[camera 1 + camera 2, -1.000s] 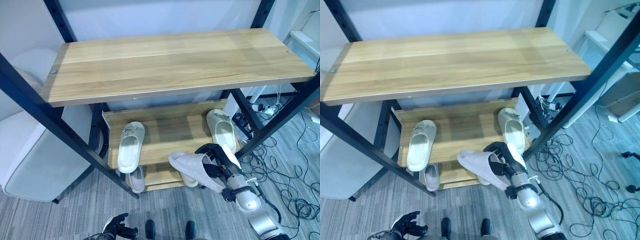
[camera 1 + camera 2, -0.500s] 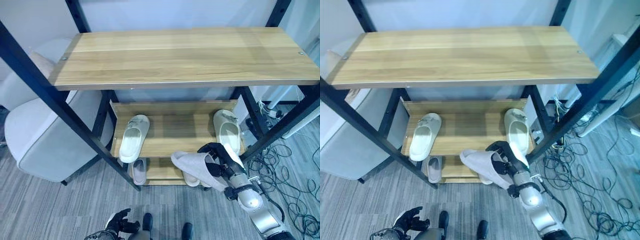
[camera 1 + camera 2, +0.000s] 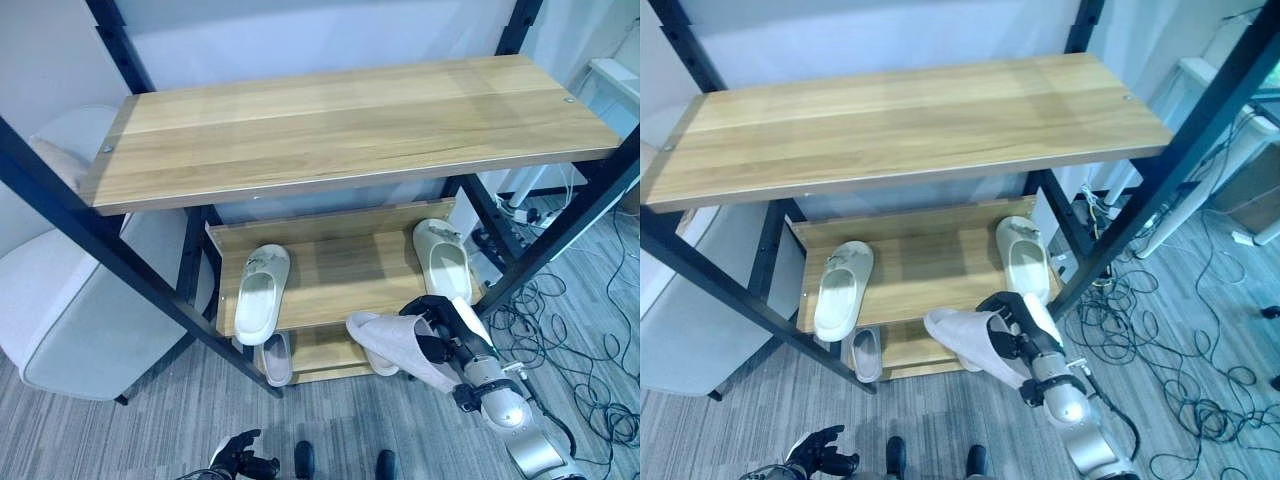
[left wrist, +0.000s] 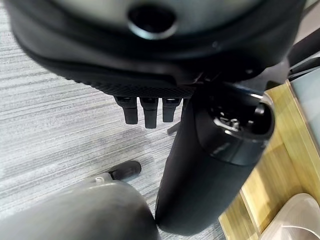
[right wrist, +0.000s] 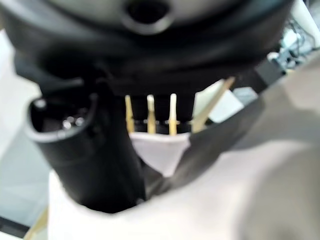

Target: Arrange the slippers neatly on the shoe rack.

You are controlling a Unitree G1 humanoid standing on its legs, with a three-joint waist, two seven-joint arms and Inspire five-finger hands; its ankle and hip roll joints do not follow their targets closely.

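The shoe rack (image 3: 340,130) carries two cream slippers (image 3: 262,293) on its middle shelf, well apart, and a grey slipper (image 3: 274,358) on the bottom shelf. The right hand (image 3: 438,325), fingers curled round a pale grey slipper (image 3: 395,340), holds it at the rack's front edge, not yet placed. The left hand (image 3: 240,462) hangs low with fingers spread open, holding nothing.

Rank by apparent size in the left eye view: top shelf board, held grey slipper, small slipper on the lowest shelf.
1. Top shelf board.
2. Grey slipper in the right hand, nearer the camera.
3. Small slipper, partly hidden.
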